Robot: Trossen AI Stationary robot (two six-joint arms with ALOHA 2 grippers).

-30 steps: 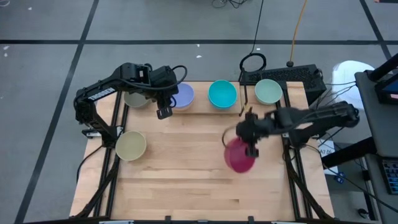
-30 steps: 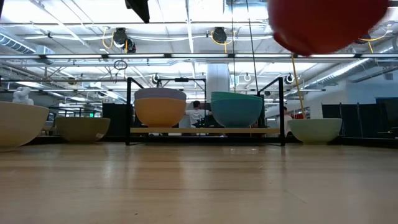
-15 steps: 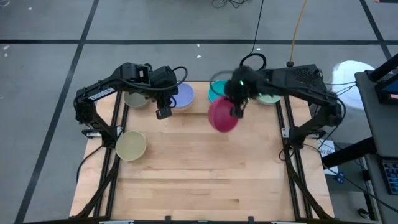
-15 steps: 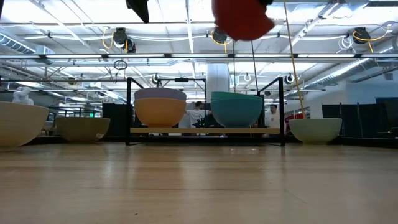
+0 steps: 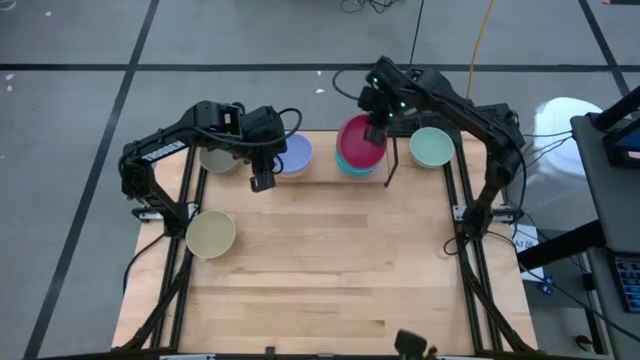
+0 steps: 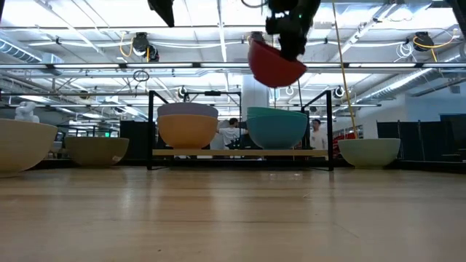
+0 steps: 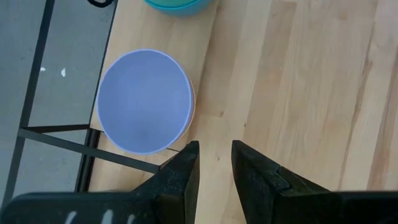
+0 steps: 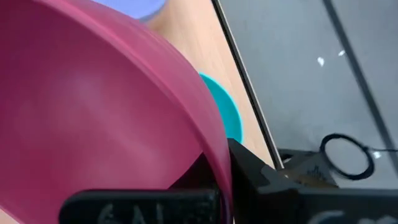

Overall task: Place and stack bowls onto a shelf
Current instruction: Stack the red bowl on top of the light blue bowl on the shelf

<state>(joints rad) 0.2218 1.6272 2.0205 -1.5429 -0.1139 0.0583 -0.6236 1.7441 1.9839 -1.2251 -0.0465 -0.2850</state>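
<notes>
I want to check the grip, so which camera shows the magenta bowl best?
The low view: the magenta bowl hangs tilted from the right pincer, clear above the cyan bowl on the shelf. The high view shows it overlapping that bowl; the right wrist view crops it; the left wrist view misses it.

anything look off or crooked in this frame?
Only the magenta bowl: it hangs tilted in the right gripper, pinched by its rim above the cyan bowl on the shelf. Nothing spilled or damaged.

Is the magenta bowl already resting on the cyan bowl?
No, the magenta bowl hangs in the right gripper, clearly above the cyan bowl.
</notes>
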